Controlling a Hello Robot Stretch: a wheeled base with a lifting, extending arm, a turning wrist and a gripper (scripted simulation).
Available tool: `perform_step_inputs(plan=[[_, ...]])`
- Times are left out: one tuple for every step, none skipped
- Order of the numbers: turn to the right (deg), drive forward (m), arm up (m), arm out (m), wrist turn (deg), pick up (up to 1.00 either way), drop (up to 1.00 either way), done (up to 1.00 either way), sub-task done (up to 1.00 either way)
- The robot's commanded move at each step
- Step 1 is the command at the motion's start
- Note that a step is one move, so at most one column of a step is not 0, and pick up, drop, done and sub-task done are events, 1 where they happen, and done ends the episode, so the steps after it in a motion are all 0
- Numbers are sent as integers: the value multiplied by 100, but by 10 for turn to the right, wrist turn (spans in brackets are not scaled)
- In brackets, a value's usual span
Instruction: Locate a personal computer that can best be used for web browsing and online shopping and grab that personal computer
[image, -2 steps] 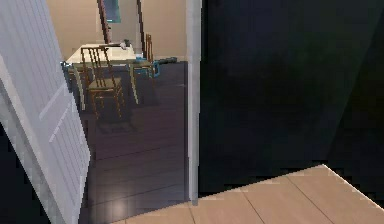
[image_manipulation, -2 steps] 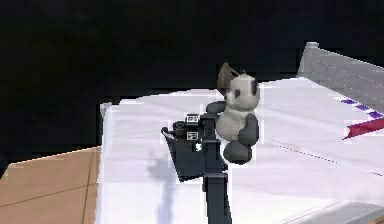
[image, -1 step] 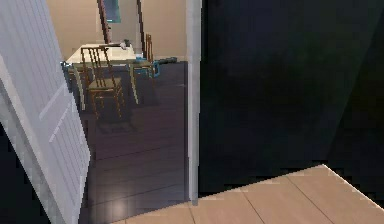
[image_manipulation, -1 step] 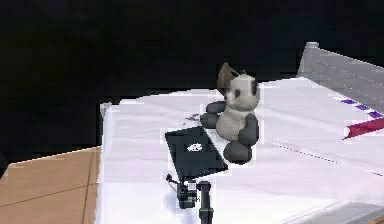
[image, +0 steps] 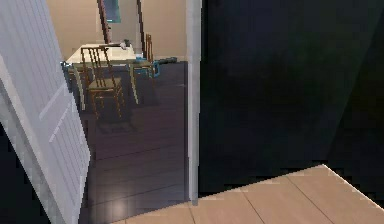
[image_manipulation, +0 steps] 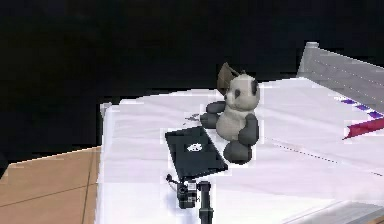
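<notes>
The laptop (image_manipulation: 192, 151), a flat dark slab on the white bed (image_manipulation: 300, 130) just beside the plush panda (image_manipulation: 238, 115), is judged located and being reached for by the gripper (image_manipulation: 180, 184) near its edge, whose finger state cannot be told, so careful alignment for the grasp is called for.

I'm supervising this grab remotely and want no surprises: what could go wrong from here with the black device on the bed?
1. The flat black device lies flush on the white bed, so the gripper may find little edge and merely push it along the cover.
2. The plush bear sits close beside the device's far corner; a long reach could knock it over.
</notes>
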Motion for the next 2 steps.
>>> perform_step_inputs(plan=[[0, 0, 10, 0, 0, 0, 0, 0, 0], [0, 0, 0, 0, 0, 0, 0, 100, 0]])
